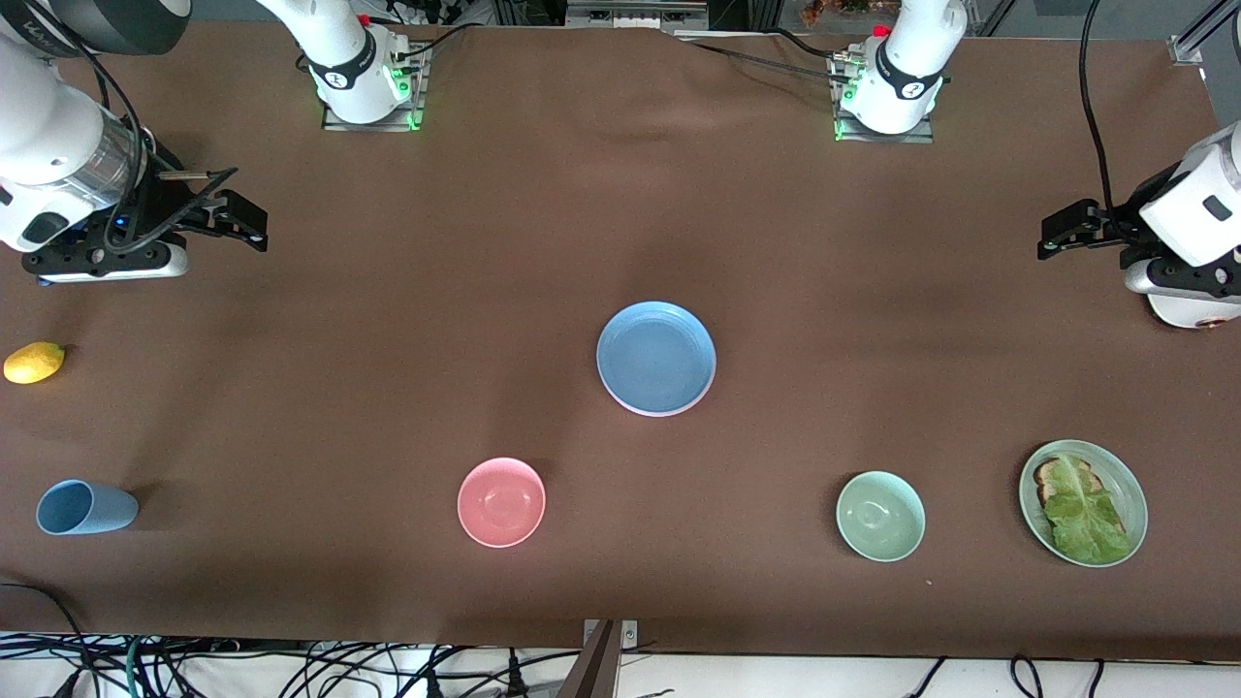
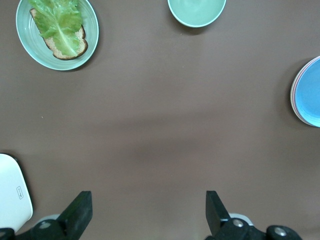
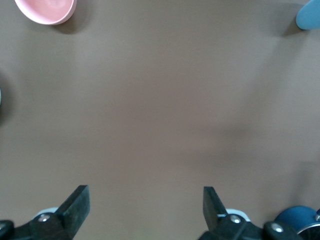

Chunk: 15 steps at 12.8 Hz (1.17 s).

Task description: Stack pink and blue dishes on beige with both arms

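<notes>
Here, front view: you see the blue plate (image 1: pixel 656 358) topping a stack at mid-surface, a pale edge peeking out beneath it; the pink and beige plates are otherwise hidden, so the stacking looks done.
Grippers: your right gripper (image 1: pixel 238 217) hangs over bare surface at the right arm's end, fingers apart; your left gripper (image 1: pixel 1066 233) hangs at the left arm's end, fingers apart. Both arms wait.
Left wrist view: the stack's rim (image 2: pixel 306 91) shows layered edges under the blue; the mint bowl (image 2: pixel 196 11) and the lettuce-and-toast plate (image 2: pixel 57 31) lie well apart from it.
Right wrist view: only the pink bowl (image 3: pixel 46 10) and a corner of the blue cup (image 3: pixel 309 15) show.
Risk: a stray sweep of either arm toward mid-surface could nudge the stack askew; the plates sit loose.
Writing: no label is legible to you.
</notes>
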### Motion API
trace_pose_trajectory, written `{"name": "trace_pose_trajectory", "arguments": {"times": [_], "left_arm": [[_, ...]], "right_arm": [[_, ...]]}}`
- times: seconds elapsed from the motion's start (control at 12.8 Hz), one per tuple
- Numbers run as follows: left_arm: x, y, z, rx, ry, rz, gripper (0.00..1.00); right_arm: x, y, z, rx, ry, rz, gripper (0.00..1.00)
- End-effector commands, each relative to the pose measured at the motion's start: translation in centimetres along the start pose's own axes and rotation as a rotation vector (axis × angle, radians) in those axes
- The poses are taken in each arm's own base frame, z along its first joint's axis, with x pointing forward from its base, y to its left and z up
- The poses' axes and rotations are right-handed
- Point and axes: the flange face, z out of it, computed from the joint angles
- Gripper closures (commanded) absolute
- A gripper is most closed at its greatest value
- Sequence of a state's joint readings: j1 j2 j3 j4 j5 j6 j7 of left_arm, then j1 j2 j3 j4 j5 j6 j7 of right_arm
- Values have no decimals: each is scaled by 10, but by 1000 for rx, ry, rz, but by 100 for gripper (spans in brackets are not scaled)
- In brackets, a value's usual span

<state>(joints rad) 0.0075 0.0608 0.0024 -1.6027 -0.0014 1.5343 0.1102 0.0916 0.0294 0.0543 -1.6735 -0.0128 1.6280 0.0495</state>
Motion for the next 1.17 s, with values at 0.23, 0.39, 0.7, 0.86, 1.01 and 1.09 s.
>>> {"name": "trace_pose_trajectory", "arguments": {"times": [0.23, 0.39, 0.7, 0.86, 1.01, 1.09], "left_arm": [[-3, 1, -4, -9, 1, 15, 0], [-3, 1, -4, -9, 1, 15, 0], [-3, 1, -4, -9, 1, 15, 0], [-3, 1, -3, -9, 0, 15, 0], [-3, 1, -4, -9, 1, 15, 0], [-3, 1, -4, -9, 1, 15, 0]], "right_arm": [[2, 1, -2, -14, 0, -61, 0], [1, 1, -2, -9, -6, -64, 0], [3, -1, -2, -10, -1, -65, 0], [3, -3, -2, -14, 0, -68, 0], [1, -3, -4, -14, -1, -67, 0], [0, -2, -5, -14, -3, -65, 0]]}}
